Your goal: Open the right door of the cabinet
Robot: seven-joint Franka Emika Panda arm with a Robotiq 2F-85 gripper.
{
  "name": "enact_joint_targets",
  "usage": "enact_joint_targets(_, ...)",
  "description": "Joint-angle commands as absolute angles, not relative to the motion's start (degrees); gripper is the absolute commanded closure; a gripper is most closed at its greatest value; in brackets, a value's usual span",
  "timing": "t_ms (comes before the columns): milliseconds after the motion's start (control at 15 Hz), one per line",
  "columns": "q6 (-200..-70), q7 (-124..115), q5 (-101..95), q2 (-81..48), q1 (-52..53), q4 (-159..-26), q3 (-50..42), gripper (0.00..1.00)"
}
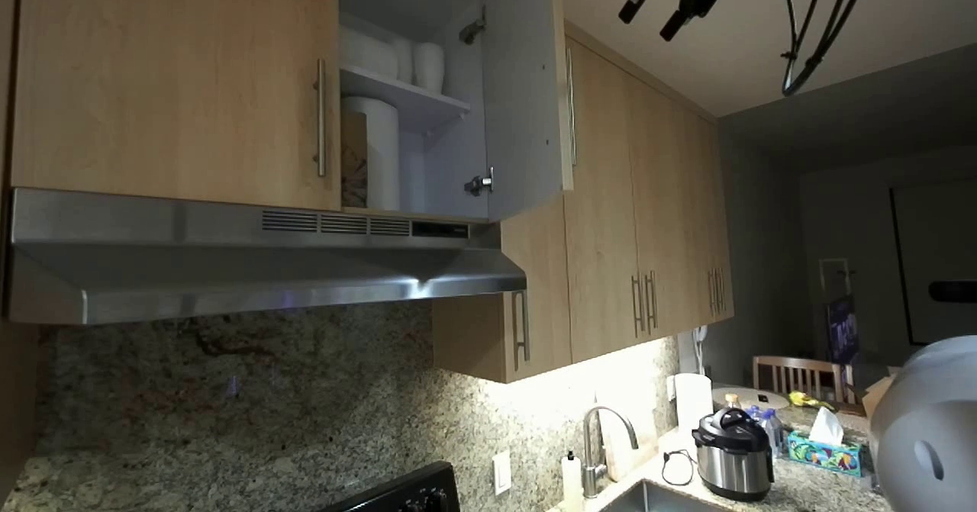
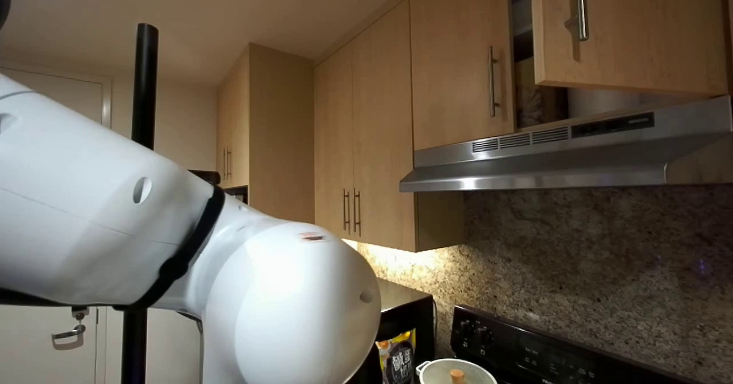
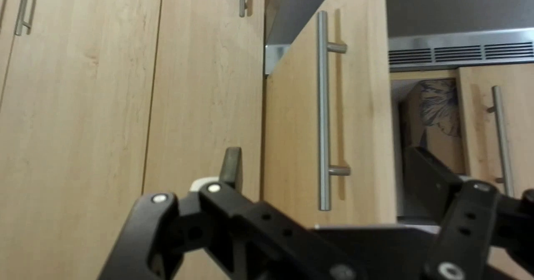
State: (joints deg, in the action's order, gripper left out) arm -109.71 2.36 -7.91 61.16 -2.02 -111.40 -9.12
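The cabinet (image 1: 408,157) hangs over the range hood, its white shelved inside showing dishes and a white cylinder. Its right door (image 1: 527,92) is swung well outward in both exterior views; the twin door (image 1: 175,77) lies flat against the cabinet. A vertical silver handle (image 3: 324,104) runs along the right door's outer face. My gripper (image 1: 650,20) is up at the top of an exterior view, spread wide and apart from the door. In the wrist view the handle and the door's free edge appear between the two fingers (image 3: 232,167), but nothing is held.
The steel range hood (image 1: 267,268) sits directly below. Taller wood cabinets (image 1: 603,214) stand beside the opened door. A white arm link (image 2: 298,304) fills much of an exterior view. Cables (image 1: 817,46) hang by the gripper. A pressure cooker (image 1: 734,455) rests on the counter.
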Motion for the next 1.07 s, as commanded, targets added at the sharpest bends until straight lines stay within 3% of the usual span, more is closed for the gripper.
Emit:
enact_joint_targets(0, -106.4, 4.9, -6.2, 58.1, 0.5, -107.2, -5.4, 0.00)
enact_joint_targets(1000, -108.2, 3.4, -7.0, 50.2, 4.9, -105.9, 4.6, 0.00)
